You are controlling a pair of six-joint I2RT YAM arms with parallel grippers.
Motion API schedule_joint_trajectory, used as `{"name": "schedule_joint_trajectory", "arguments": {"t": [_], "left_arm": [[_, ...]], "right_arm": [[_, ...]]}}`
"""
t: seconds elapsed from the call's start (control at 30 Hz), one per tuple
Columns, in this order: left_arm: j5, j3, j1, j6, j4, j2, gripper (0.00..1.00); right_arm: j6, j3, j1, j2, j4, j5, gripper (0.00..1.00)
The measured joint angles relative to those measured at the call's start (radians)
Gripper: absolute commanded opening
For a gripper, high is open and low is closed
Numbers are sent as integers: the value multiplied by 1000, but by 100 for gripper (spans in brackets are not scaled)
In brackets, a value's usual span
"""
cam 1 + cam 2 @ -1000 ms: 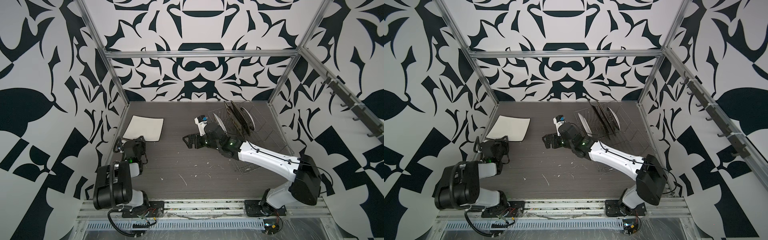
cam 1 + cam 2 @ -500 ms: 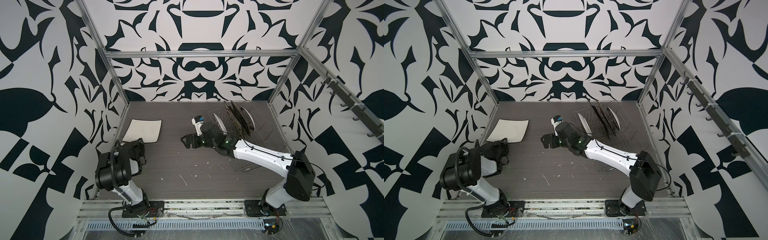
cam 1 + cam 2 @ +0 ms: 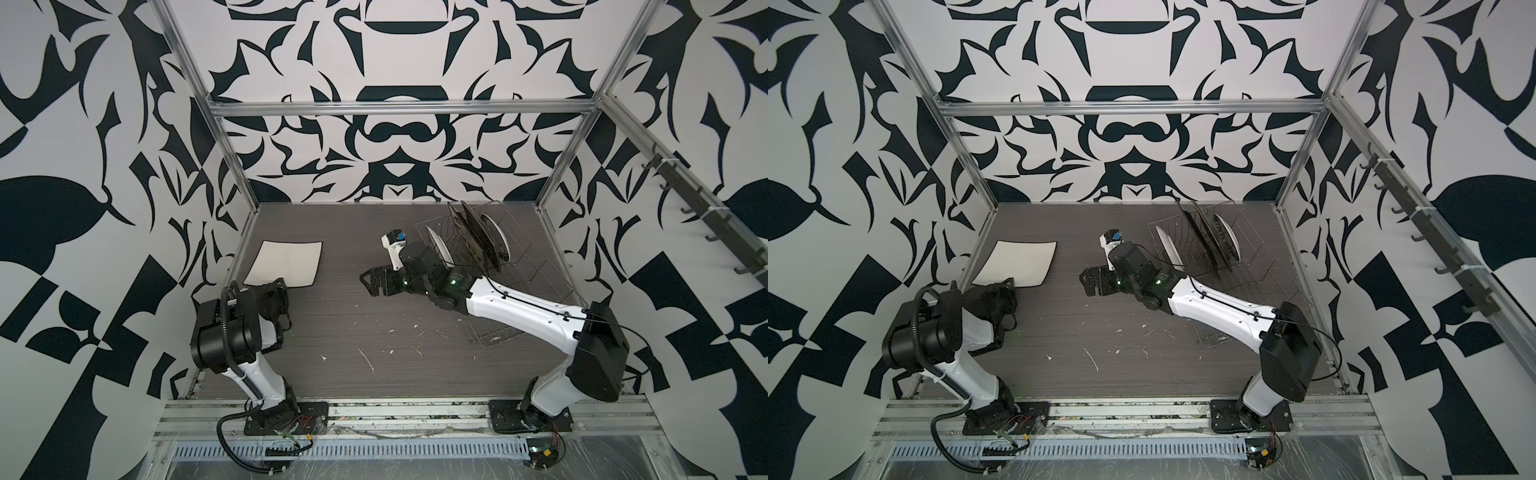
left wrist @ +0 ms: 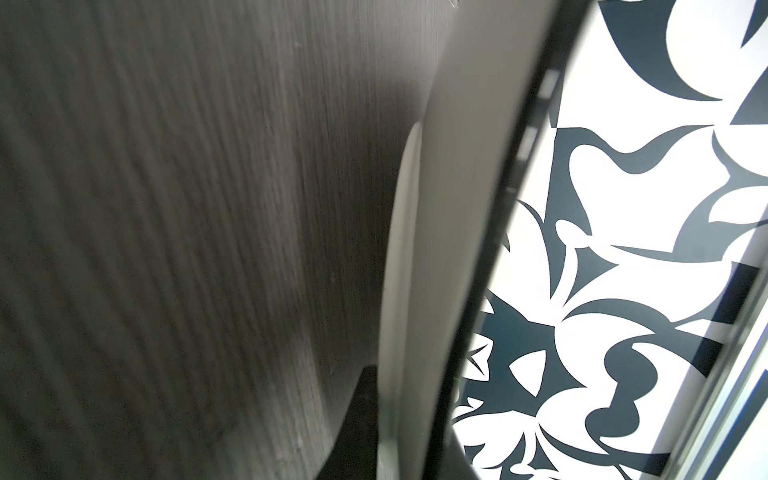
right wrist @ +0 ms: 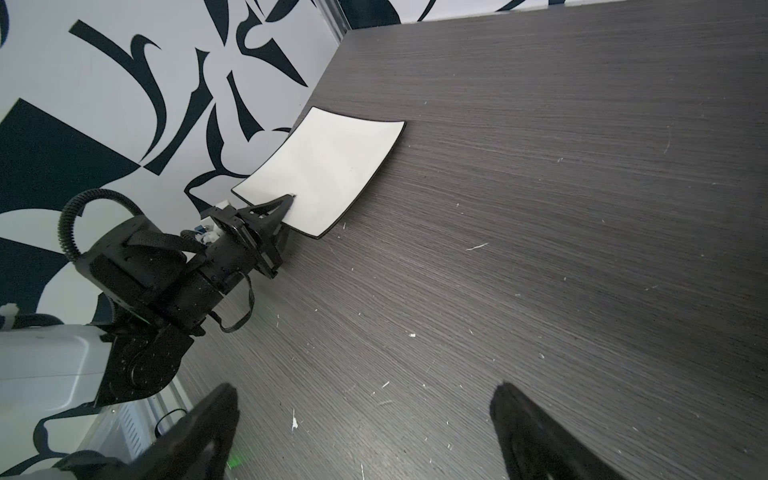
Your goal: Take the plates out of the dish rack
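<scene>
Shifted: our left arm has leaned forward with its elbow lower, the white square plate (image 3: 286,264) sits a touch nearer the front than a second ago, and our right gripper (image 3: 372,282) has crept leftward.
White square plate: out of the rack, at the left side of the table (image 3: 374,332). The left wrist view is blurred, so we cannot tell whether it lies fully flat.
Left gripper (image 5: 289,203): pinched narrow on that plate's near rim.
Right gripper: jaws spread wide and empty, over bare table just left of the rack.
Dish rack (image 3: 540,266): far right, with the racked plates (image 3: 478,237) upright between its tines.
Risk, left: letting go before the plate is down would drop it and could chip it.
Risk, right: we judge that swinging back with the jaws this wide could clip the nearest racked plate or snag a wire.
</scene>
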Motion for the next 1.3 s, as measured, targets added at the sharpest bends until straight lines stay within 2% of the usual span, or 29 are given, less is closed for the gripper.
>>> {"name": "schedule_joint_trajectory", "arguments": {"t": [0.07, 0.23, 0.53, 1.3], "left_arm": [[0, 2, 0, 2, -4, 0, 0], [0, 14, 2, 9, -25, -3, 14], [7, 50, 4, 14, -107, -36, 21], [25, 59, 5, 28, -128, -8, 57]], "right_arm": [[-2, 0, 0, 6, -7, 0, 99], [-15, 23, 0, 26, -49, 11, 99], [-74, 84, 0, 40, -142, 22, 99], [-145, 116, 0, 40, -229, 40, 99]]}}
